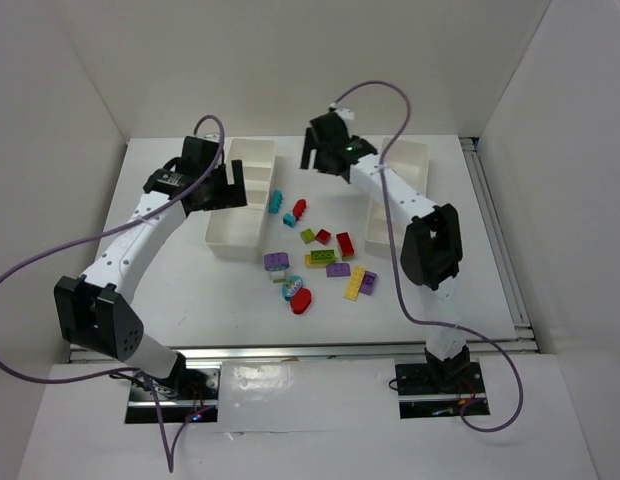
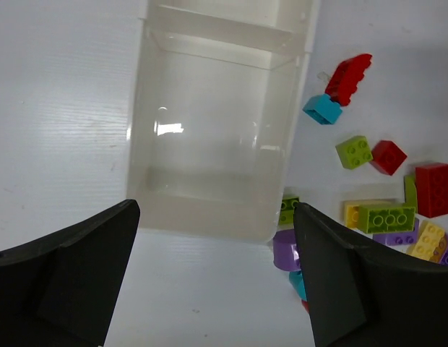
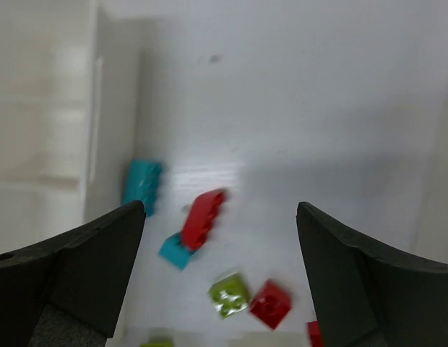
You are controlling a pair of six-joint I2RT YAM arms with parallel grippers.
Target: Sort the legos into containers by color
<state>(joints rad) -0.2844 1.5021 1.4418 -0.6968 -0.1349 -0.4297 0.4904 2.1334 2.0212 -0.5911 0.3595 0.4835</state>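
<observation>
The legos lie loose on the table between two white containers, the left tray (image 1: 237,232) and the right tray (image 1: 414,160). Among them are a teal brick (image 1: 275,201), a red brick (image 1: 299,208), a lime brick (image 1: 307,236), a purple piece (image 1: 276,262) and a yellow brick (image 1: 355,282). My left gripper (image 1: 233,186) hangs open over the left tray's near compartment (image 2: 209,137), which holds nothing. My right gripper (image 1: 312,155) is open above the table's far middle. Below it are the red brick (image 3: 202,217), a teal brick (image 3: 141,184) and a lime brick (image 3: 230,294). Neither gripper holds anything.
A red oval piece (image 1: 301,301) lies nearest the front edge. The left tray's wall (image 3: 94,123) shows at the left of the blurred right wrist view. White walls close in the table on three sides, and cables arc over both arms.
</observation>
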